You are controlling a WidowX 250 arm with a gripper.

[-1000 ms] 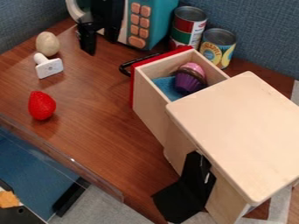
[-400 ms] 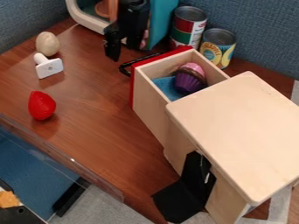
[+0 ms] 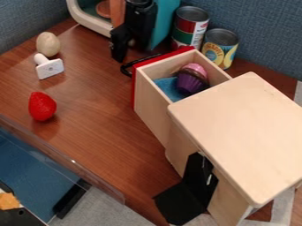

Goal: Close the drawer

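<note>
The black gripper (image 3: 125, 46) hangs at the upper middle, in front of the teal toy microwave and just beyond the drawer's black handle (image 3: 140, 62). A gap seems to lie between it and the red drawer front. The drawer (image 3: 154, 106) stands pulled out of the pale wooden cabinet (image 3: 239, 132), its red front facing the upper left. Inside the drawer, a purple and pink toy cupcake (image 3: 192, 80) rests beside a blue cloth (image 3: 169, 88).
Two cans (image 3: 190, 26) (image 3: 220, 47) stand behind the drawer near the blue partition. To the left are a wooden egg (image 3: 48, 44), a white knobbed piece (image 3: 49, 68) and a red strawberry (image 3: 42, 106). The microwave (image 3: 165, 20) is behind the gripper.
The gripper has moved right along the microwave's front, closer to the drawer handle, turning a little lately. The drawer and the other objects have stayed in place.
</note>
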